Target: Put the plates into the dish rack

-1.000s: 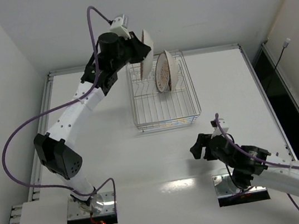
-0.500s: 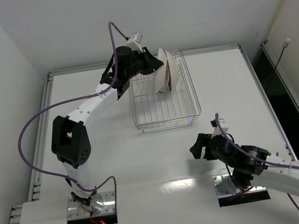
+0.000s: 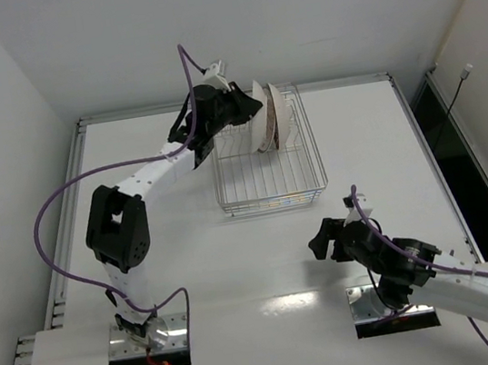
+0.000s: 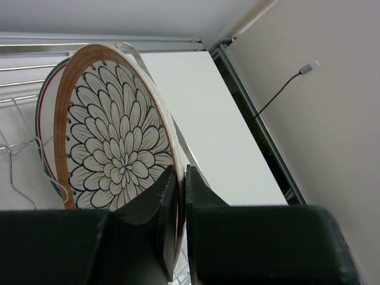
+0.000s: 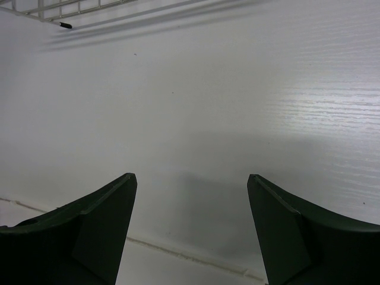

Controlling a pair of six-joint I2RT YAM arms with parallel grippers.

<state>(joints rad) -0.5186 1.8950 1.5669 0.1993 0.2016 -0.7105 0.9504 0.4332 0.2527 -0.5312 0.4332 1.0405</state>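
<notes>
Left tool (image 4: 180, 178): jaws almost closed, pinching the rim of the petal plate (image 4: 116, 136) at the plate's 5 o'clock edge. The plate stands on edge at the 12 o'clock end of the dish rack (image 3: 271, 178), patterned face toward my wrist camera.

Just behind it is a second plate (image 4: 45, 119). Only a pale crescent with a red rim line shows at 9 o'clock, and its pattern is covered. I can't tell if the two touch. From overhead I can make out two separate upright plates.

I can't tell whether the petal plate's bottom edge sits between the tines, because my own tool body blocks the lower part of the wrist view. The rack's wires show only at the left edge there, cut off.

Right tool (image 5: 190, 176): fingers spread wide, nothing between them, low over the white surface (image 5: 237, 89). It is at roughly 5 o'clock from the rack and well apart from it. One rack corner pokes into its view at 11 o'clock.

A thin wall cable (image 4: 279, 95) with a small plug sits at 2 o'clock in the left wrist view, well away from the plate.
</notes>
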